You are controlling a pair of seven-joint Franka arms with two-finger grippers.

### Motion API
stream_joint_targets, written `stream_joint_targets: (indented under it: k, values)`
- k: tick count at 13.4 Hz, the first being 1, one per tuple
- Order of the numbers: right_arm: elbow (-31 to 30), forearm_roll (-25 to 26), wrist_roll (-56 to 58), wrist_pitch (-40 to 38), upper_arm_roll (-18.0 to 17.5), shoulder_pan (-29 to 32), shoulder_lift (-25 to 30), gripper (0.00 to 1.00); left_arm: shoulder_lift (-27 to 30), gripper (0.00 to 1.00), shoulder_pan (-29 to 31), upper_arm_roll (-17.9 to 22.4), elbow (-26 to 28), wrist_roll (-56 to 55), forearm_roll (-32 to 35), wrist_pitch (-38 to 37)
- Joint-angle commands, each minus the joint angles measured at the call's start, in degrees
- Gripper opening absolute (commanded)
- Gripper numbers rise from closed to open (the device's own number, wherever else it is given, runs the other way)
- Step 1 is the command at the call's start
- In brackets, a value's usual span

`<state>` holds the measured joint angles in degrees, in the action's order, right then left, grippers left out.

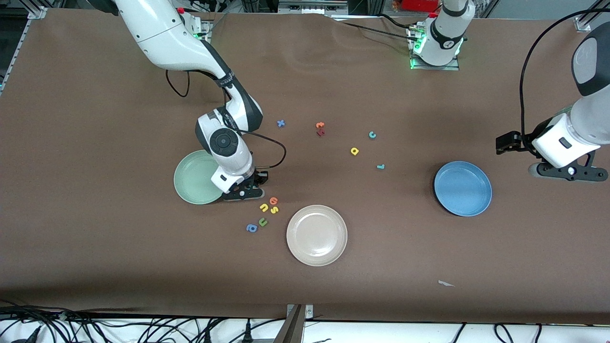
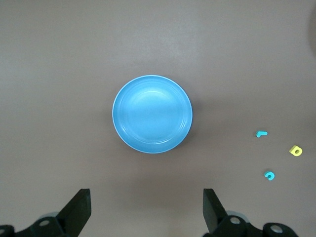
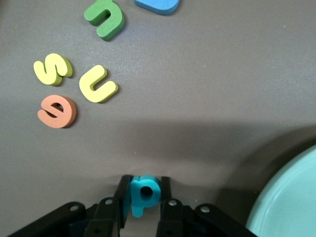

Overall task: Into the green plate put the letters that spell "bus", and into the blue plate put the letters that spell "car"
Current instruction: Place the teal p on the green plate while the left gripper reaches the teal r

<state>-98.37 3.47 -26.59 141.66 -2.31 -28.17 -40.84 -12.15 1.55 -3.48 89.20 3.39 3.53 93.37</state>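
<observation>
Teal b (image 3: 144,191) pinched in right claw (image 3: 143,197)

3 plates (image 1: 317,235), 12 letters (image 1: 263,207), 2 arms (image 1: 228,105).

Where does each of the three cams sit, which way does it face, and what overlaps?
Front view: high across the table, facing both arm bases; shows both arms, the green plate, the cream plate and the blue plate.
Left wrist view: on the moving left arm, looking down at the blue plate; open left gripper shows.
Right wrist view: low over the table beside the green plate; right gripper shut on the teal b.
Shared: yellow u and yellow s appear in front and right wrist views.
</observation>
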Motion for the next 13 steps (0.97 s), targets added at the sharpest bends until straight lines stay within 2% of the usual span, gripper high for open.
stream_joint_targets:
  k: [1,3,5,8,10,11,12,13]
  values:
    - [0.7,0.5,0.1,0.5,0.5,-0.8,-0.6,0.13,0.6,1.0,0.2,-0.1,2.7,-0.5,-0.5,2.7]
    - [0.7,0.5,0.3,-0.5,0.7,-0.5,1.5,0.13,0.1,1.0,-0.3,-0.2,4.5,-0.7,-0.7,5.3]
    - [0.8,0.4,1.4,-5.4,2.6,0.0,5.0,0.13,-0.8,1.0,-0.9,-1.8,7.6,-4.3,-1.2,10.2]
    - [0.7,0.2,5.4,-11.3,6.2,0.1,8.9,0.13,-5.6,1.0,-0.9,-7.8,9.5,-15.2,-1.3,17.5]
    - [-0.1,0.1,7.1,-15.6,7.8,0.1,10.0,0.21,-9.4,1.0,-1.1,-11.2,9.7,-22.2,-1.2,22.4]
    - [-1.3,0.1,6.9,-15.8,8.0,0.1,10.0,0.42,-10.6,1.0,-2.3,-12.1,11.2,-26.0,-0.9,25.9]
    - [-2.0,0.0,6.6,-15.8,8.1,0.1,9.8,0.94,-10.8,1.0,-3.6,-12.1,14.0,-29.1,-0.7,29.6]
    - [-2.3,0.0,6.0,-15.9,8.1,0.1,9.7,1.0,-10.6,1.0,-4.4,-12.2,17.3,-31.7,-0.6,33.5]
